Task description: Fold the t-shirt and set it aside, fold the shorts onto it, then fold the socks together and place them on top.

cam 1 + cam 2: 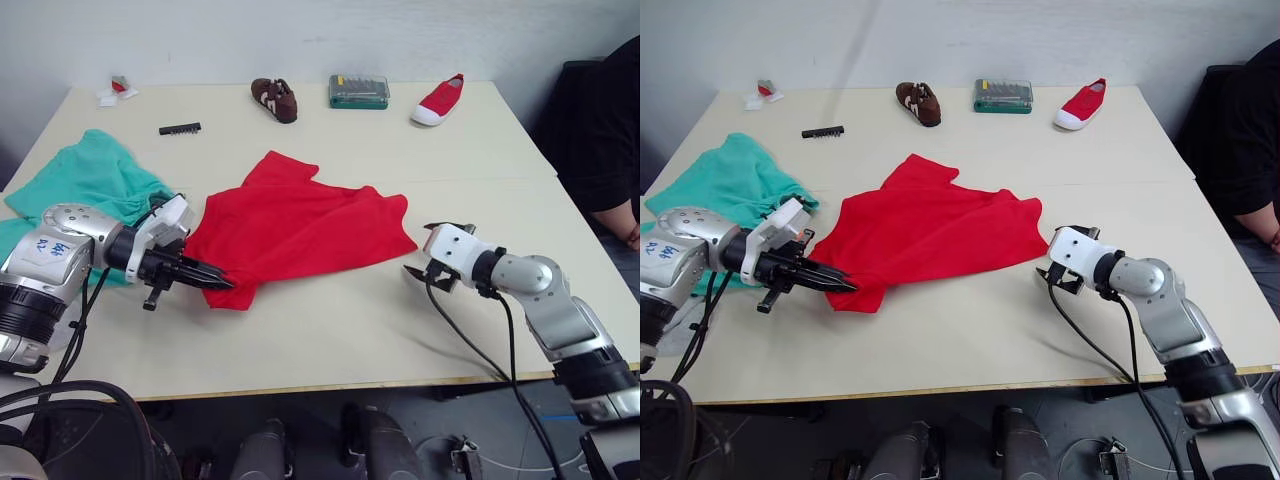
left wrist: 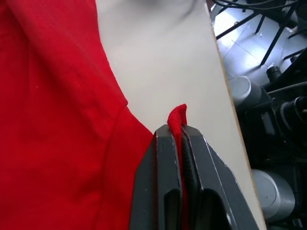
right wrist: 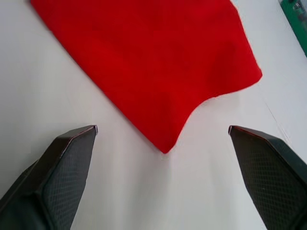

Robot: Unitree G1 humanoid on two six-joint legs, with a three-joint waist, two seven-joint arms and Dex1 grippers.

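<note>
Item one, the t-shirt [image 1: 300,225]: red, spread loosely and rumpled in the middle of the counter [image 1: 330,330], its long axis running across from your left toward your right, one sleeve pointing to the far edge. Item two, the left gripper [image 2: 181,132]: clamped tight on the shirt's near-left corner, a small tuft of red cloth standing up between the fingers; you hold this corner already. Item three, the right gripper [image 3: 163,139]: spread wide and empty, low over bare counter, with the shirt's near-right corner lying directly ahead of it and between the lines of its two fingers, near but not touching. That is the relation your next move turns on: the free corner sits just beyond the right gripper, toward the counter's centre, so the right arm is plainly the nearer one and likely needs only a short advance before closing. Item four, the shorts [image 1: 90,180]: teal, bunched at the left edge of the counter, partly behind your left arm, untouched. Item five, socks: not identified in these views. Sundries along the far edge: a brown shoe [image 1: 274,99], a green case [image 1: 359,91], a red canvas shoe [image 1: 439,100], a black strip [image 1: 180,128]. A person sits at the right edge.
</note>
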